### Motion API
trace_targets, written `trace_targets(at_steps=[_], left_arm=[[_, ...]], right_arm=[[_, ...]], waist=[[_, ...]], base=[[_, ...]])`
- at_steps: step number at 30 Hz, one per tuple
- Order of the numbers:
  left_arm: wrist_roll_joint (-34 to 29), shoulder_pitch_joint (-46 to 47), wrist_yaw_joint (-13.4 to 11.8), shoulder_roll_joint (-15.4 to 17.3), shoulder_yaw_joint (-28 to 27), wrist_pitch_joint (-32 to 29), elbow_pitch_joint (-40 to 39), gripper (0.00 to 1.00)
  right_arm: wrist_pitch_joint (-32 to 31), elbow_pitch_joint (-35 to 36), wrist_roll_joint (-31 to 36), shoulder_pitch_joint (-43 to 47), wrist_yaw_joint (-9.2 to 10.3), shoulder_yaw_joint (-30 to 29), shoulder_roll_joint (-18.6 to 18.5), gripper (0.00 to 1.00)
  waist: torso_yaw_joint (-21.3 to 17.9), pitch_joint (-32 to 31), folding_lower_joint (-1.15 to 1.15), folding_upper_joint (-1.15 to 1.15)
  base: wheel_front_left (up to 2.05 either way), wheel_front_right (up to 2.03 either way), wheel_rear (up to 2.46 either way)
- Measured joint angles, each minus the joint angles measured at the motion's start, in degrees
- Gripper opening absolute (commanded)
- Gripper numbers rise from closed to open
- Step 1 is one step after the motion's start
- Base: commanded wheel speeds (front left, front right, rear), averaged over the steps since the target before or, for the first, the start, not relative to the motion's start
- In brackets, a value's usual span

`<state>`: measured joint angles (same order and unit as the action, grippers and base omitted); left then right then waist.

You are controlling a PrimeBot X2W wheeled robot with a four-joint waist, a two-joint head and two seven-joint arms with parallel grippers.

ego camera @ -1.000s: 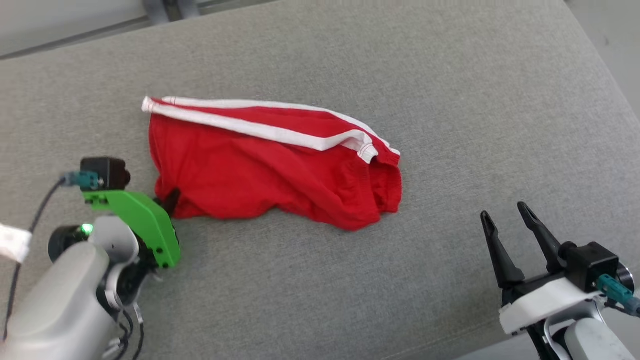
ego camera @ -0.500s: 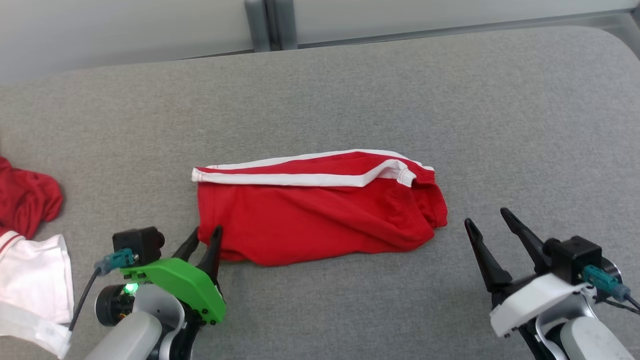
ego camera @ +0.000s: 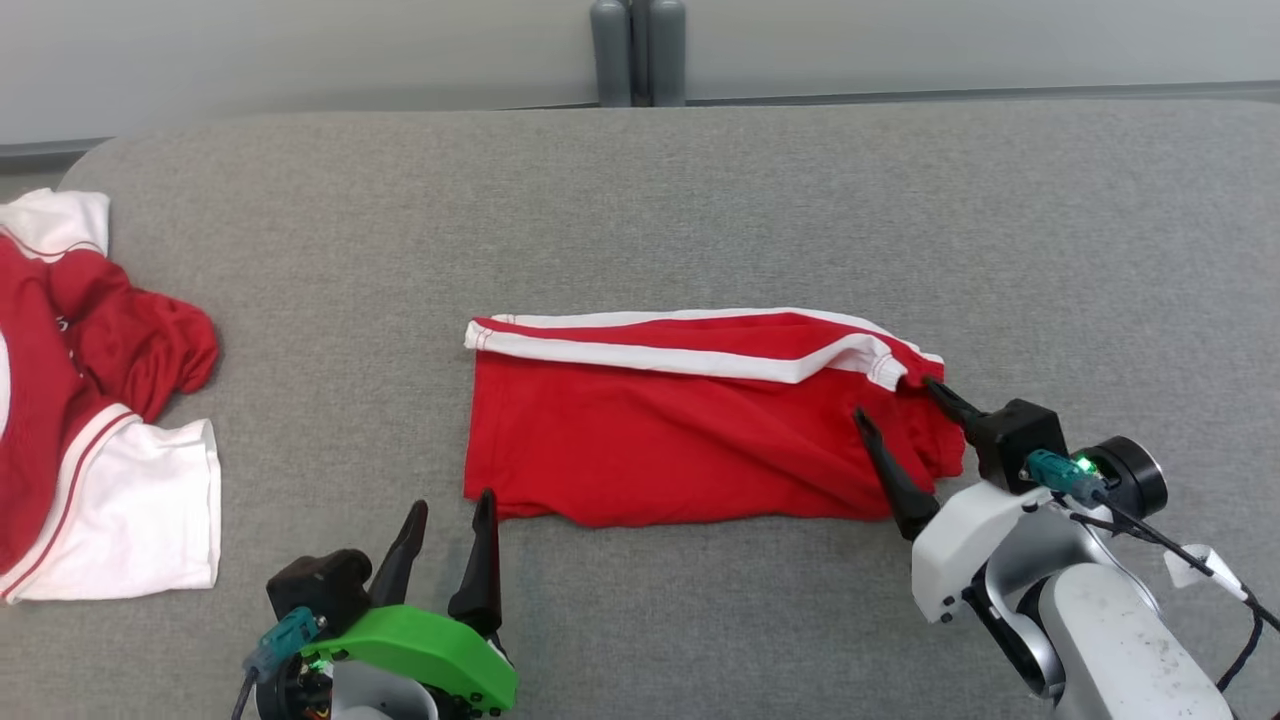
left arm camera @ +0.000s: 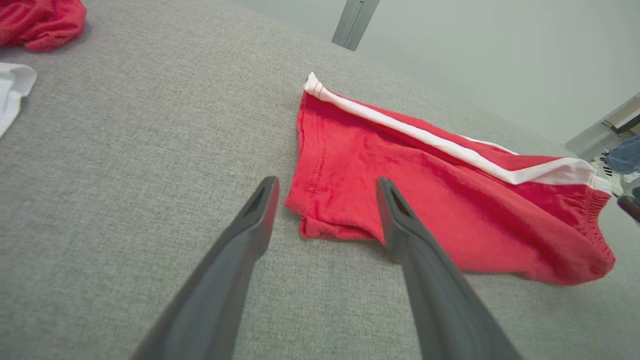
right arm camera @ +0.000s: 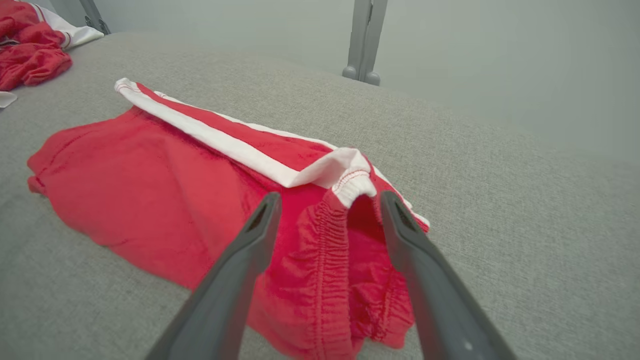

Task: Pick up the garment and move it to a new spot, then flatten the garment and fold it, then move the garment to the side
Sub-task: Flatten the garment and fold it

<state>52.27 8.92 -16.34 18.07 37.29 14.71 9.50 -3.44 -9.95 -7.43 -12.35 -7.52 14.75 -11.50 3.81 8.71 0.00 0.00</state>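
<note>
Red shorts (ego camera: pixel 690 440) lie on the grey cushion (ego camera: pixel 700 200) in the head view. The left gripper (ego camera: pixel 452 500) gapes empty just off the hem corner (ego camera: pixel 478 495), and the right gripper (ego camera: pixel 895 397) is spread wide over the waistband (ego camera: pixel 942 448). Left wrist view: that corner is curled under. Right wrist view: bunched waistband between the fingers (right arm camera: pixel 240 260), seemingly ungripped; pinch both layers low before folding.

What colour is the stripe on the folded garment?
White stripe on red garment; best in right wrist view.

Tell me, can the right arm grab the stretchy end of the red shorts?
Probably yes: the right gripper is open, fingers either side of the waistband of the red shorts, nothing between.
</note>
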Motion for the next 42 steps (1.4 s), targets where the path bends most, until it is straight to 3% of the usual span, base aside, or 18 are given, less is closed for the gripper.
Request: trace_targets(at_steps=[8, 21, 27, 36, 37, 38, 42], left_arm=[[-0.49, -0.66, 1.7, -1.0, -3.55, 0.25, 1.19, 1.0], [-3.04, -0.85, 3.22, -1.26, -4.68, 0.32, 1.26, 1.0], [-4.25, -0.68, 3.01, -1.12, -4.68, 0.32, 1.19, 1.0], [-5.38, -0.64, 2.98, -1.07, -4.44, 0.33, 1.42, 1.0], [-5.41, -0.65, 2.98, -1.09, -4.42, 0.33, 1.52, 1.0], [-5.41, -0.66, 2.98, -1.09, -4.36, 0.33, 1.68, 1.0], [-5.52, -1.3, 3.05, -0.99, -4.15, 0.32, 2.34, 1.0]], right_arm=[[0.04, -3.02, 7.28, -0.65, 0.0, -2.89, -0.8, 1.0], [0.48, -5.57, 11.06, -0.87, -0.01, -9.85, 2.57, 1.0], [-2.1, -8.45, 5.87, -0.89, -0.01, -13.1, 4.11, 1.0], [-7.53, -17.64, -6.27, -5.37, 0.04, -12.16, 5.5, 1.0], [-8.22, -18.81, -7.71, -6.1, 0.05, -11.63, 5.39, 0.55], [-8.39, -19.63, -8.73, -6.69, 0.07, -10.89, 5.17, 0.0], [-8.61, -23.06, -15.49, -7.55, 0.03, -10.51, 5.3, 0.0]], waist=[[2.91, 1.7, 0.0, 0.0], [1.87, 4.78, 0.0, 0.0], [1.9, 4.86, 0.0, 0.0], [3.4, 3.55, 0.0, 0.0], [3.54, 3.29, 0.0, 0.0], [3.62, 3.04, 0.0, 0.0], [3.85, 1.15, 0.0, 0.0]], base=[[0.0, 0.0, 0.0], [0.0, 0.0, 0.0], [0.0, 0.0, 0.0], [0.0, 0.0, 0.0], [0.0, 0.0, 0.0], [0.0, 0.0, 0.0], [0.0, 0.0, 0.0]])
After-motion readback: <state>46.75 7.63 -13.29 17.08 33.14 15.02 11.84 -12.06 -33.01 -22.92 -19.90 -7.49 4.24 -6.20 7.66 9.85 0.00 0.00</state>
